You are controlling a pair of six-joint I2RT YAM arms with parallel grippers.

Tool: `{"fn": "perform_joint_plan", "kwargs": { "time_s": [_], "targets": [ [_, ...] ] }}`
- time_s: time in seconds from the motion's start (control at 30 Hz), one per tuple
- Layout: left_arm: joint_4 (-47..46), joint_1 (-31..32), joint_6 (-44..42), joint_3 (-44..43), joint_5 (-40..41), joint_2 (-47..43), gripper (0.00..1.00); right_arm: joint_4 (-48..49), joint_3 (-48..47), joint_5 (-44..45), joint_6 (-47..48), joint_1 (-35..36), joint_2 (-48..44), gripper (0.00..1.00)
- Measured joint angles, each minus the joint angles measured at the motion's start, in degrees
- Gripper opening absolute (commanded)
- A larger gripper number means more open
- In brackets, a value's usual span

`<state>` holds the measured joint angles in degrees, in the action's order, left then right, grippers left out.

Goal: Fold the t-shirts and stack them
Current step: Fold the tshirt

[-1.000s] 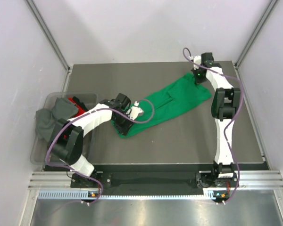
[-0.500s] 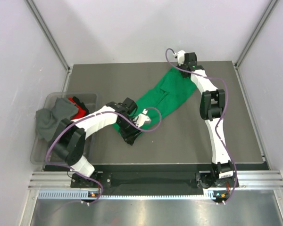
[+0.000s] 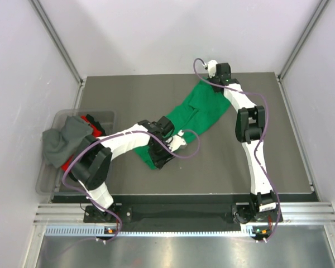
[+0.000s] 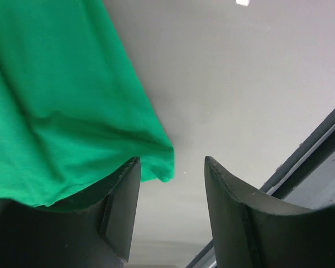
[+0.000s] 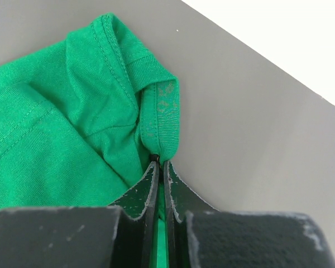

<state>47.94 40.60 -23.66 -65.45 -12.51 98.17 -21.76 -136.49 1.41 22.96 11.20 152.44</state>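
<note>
Pinching green t-shirt (image 3: 198,114) at far edge, right claw (image 5: 160,165); left claw (image 4: 171,164) spread at near corner.

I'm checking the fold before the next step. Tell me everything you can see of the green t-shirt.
The green t-shirt is soft knit cloth with stitched hems. It lies rumpled and stretched diagonally across the table, from far centre toward the near left. The right fingers are shut on a hemmed edge at its far end. The left fingers stand open over its near corner, not gripping it.
</note>
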Motion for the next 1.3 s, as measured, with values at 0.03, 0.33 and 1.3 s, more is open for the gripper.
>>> {"fn": "perform_joint_plan", "kwargs": {
  "time_s": [0.03,0.33,1.3],
  "targets": [
    [0.13,0.0,-0.04,-0.61,-0.02,0.0,0.52,0.02,0.02,0.0,0.0,0.0,0.0,0.0],
    [0.48,0.07,-0.09,-3.87,1.16,0.13,0.52,1.99,2.29,-0.11,0.02,-0.02,-0.9,0.0],
    [3.32,8.96,-0.63,-2.86,9.86,7.78,0.0,2.01,-1.75,-0.68,0.35,-0.07,0.02,0.0]
  ]
}}
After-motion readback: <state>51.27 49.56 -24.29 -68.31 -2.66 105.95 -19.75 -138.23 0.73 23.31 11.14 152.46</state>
